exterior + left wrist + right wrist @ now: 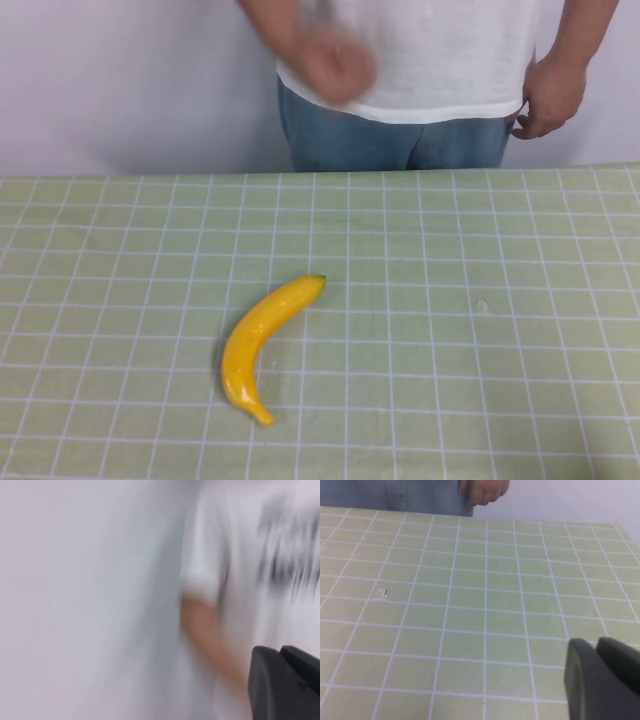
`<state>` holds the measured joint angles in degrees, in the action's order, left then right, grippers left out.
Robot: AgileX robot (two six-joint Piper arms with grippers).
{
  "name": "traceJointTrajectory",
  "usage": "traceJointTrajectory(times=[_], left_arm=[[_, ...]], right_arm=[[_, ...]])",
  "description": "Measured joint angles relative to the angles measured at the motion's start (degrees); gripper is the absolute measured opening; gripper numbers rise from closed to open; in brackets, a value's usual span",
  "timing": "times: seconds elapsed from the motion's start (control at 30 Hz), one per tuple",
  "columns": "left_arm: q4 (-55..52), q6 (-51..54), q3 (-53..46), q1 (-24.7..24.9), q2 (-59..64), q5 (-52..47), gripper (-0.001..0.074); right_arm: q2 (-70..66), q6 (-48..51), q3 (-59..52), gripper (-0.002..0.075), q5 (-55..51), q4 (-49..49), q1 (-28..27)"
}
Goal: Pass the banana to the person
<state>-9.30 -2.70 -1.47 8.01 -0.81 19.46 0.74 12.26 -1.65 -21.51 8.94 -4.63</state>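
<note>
The yellow banana [262,340] lies on the green checked table [480,400], left of the middle, its greenish tip pointing to the far right. The person [430,60] stands behind the far edge in a white T-shirt and jeans, one hand [335,62] blurred in front of the belly. Neither arm shows in the high view. My left gripper [281,652] is raised, shut and empty, facing the person's [220,580] shirt and forearm. My right gripper [596,645] is shut and empty, low over the table [470,605]; the banana is out of both wrist views.
A small pale speck [481,304] lies on the table right of the banana and also shows in the right wrist view [381,593]. The person's other hand [548,98] hangs at the hip, seen too in the right wrist view [482,491]. A white wall stands behind.
</note>
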Motion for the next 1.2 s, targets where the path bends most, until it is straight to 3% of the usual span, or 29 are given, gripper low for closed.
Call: traceJointTrajectory(times=[0.17,0.3,0.43,0.6,0.7,1.0,1.2], left_arm=[[3.8,-1.5,0.0,0.0,0.0,23.6,0.0],[9.8,-1.5,5.3,0.0,0.0,25.7,0.0],[11.7,-1.3,17.2,0.0,0.2,14.9,0.0],[14.4,-1.3,32.4,0.0,7.3,-12.8,0.0],[14.0,-1.1,36.0,0.0,13.6,-24.7,0.0],[14.8,-4.3,37.0,0.0,26.9,-35.7,0.0],[15.1,-0.5,41.7,0.0,37.6,-43.4,0.0]], right_arm=[[0.0,0.0,0.0,-0.0007,0.0,0.0,0.0],[0.0,0.0,0.0,-0.0007,0.0,0.0,0.0],[0.0,0.0,0.0,-0.0007,0.0,0.0,0.0],[0.0,0.0,0.0,-0.0007,0.0,0.0,0.0],[0.0,0.0,0.0,-0.0007,0.0,0.0,0.0],[0.0,0.0,0.0,-0.0007,0.0,0.0,0.0],[0.0,0.0,0.0,-0.0007,0.0,0.0,0.0]])
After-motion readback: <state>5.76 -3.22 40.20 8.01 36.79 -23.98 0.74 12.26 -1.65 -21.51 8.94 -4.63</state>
